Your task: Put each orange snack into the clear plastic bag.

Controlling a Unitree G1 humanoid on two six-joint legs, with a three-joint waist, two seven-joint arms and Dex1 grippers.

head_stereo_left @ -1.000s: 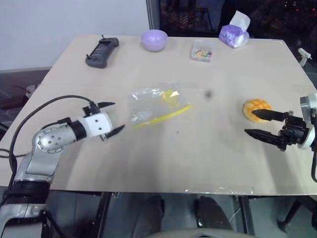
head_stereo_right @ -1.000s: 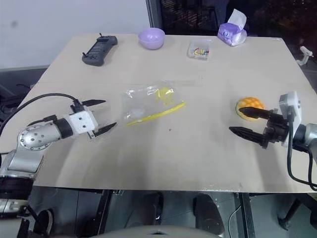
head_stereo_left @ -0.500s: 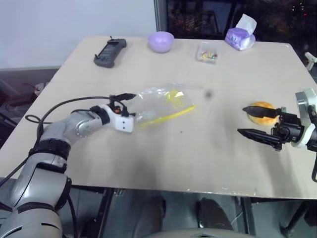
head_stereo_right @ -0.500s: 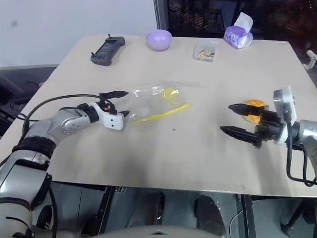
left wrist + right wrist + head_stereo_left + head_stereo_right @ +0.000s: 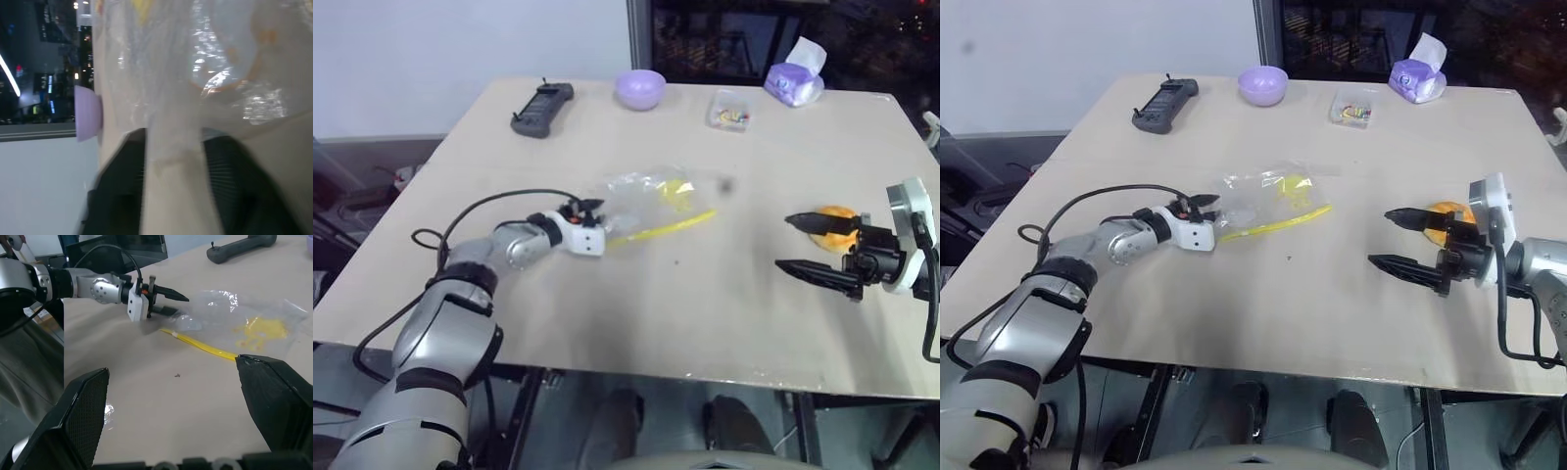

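1 clear plastic bag [image 5: 658, 199] mid-table, its left edge at left gripper's closing fingers | 1 orange snack [image 5: 832, 221] just behind right gripper [image 5: 806, 245], fingers spread, empty | 1 purple bowl [image 5: 639, 88] far edge

Counted on table [image 5: 607, 294]: one orange snack [image 5: 832, 217] (partly hidden), one clear plastic bag [image 5: 656, 201], one purple bowl [image 5: 639, 88], one black remote controller [image 5: 541, 96], one small clear box [image 5: 728, 109], one purple tissue pack [image 5: 795, 78].
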